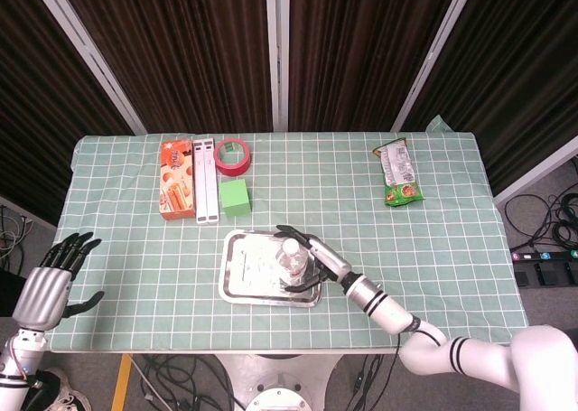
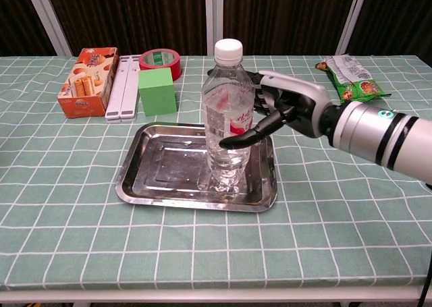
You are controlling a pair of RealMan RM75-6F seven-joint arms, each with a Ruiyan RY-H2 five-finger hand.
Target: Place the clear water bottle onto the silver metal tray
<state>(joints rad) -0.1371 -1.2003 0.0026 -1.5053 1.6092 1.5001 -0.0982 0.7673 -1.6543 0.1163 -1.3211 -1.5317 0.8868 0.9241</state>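
Clear water bottle (image 2: 228, 118) stands upright at centre frame on the silver metal tray (image 2: 155, 165); right hand (image 2: 287, 108), fingers spread, holds nothing. Probably light, smooth, tippy: grasp mid-body.

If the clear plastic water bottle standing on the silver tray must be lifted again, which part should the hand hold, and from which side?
Grip the clear plastic water bottle around its labelled middle, coming from the robot's right. It stands upright and is tall and round, so a sideways wrap probably suits it. The right hand, open, is already beside it on that side, where the silver tray has only a low rim.
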